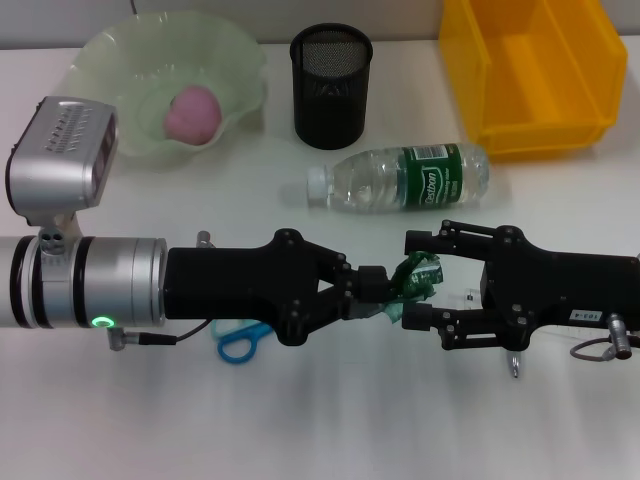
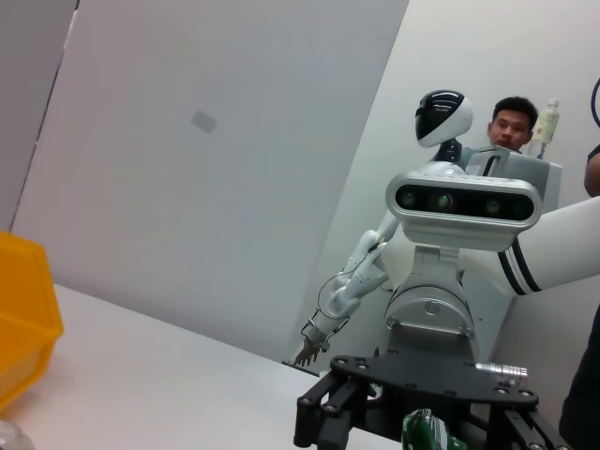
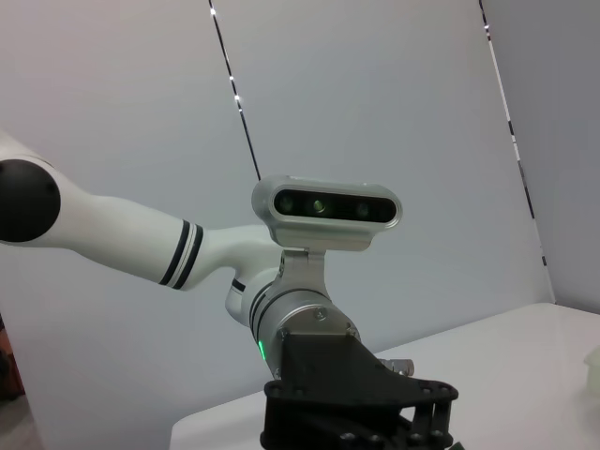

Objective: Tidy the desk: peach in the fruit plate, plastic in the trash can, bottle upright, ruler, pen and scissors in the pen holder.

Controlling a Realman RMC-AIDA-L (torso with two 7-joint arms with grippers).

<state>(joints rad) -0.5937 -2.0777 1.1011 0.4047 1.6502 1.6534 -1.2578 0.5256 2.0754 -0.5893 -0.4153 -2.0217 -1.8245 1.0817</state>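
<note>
The left hand grips the crumpled green plastic, held above the desk; the right hand (fingers spread) brackets it. The bottle lies flat, long axis left-right, cap toward the peach in the fruit plate. Blue scissors lie beneath the left hand.

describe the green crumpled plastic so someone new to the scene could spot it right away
Start at the lying water bottle mid-table, then drop toward the near edge where the two black grippers face each other. The plastic sits between them, pinched by the left gripper. It is the only crumpled green-and-white scrap.
</note>
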